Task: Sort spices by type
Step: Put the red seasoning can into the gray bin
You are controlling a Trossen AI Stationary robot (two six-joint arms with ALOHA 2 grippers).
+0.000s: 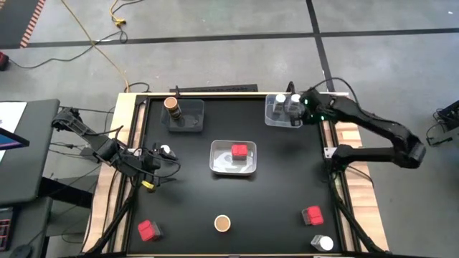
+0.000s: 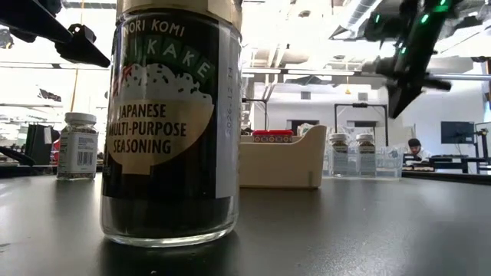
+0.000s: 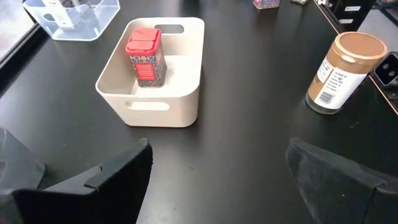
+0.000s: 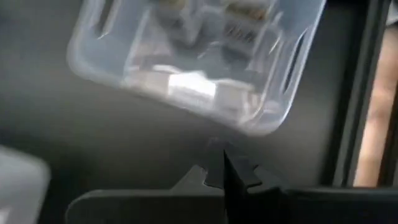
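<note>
Furikake jar (image 2: pixel 170 123) foreground; white-lidded jars (image 1: pixel 285 106) beside right tool (image 1: pixel 304 107).

Seasoning jar (image 2: pixel 170 130) upright, close up on the dark table (image 2: pixel 368 230), white-lidded jar (image 2: pixel 77 146) behind it, cream bin (image 2: pixel 282 164) mid-table with a red top (image 2: pixel 272 136) showing above its rim, two jars (image 2: pixel 351 154) in a clear tray (image 2: pixel 387 170) — right gripper (image 2: pixel 402 98) above, shut.

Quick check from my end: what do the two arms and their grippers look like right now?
Both arms are dark, slim and jointed, with black cables running along them. The left gripper has a yellow marking beside it and blocky black fingers. The right gripper carries small green lights and ends in thin dark fingers.
</note>
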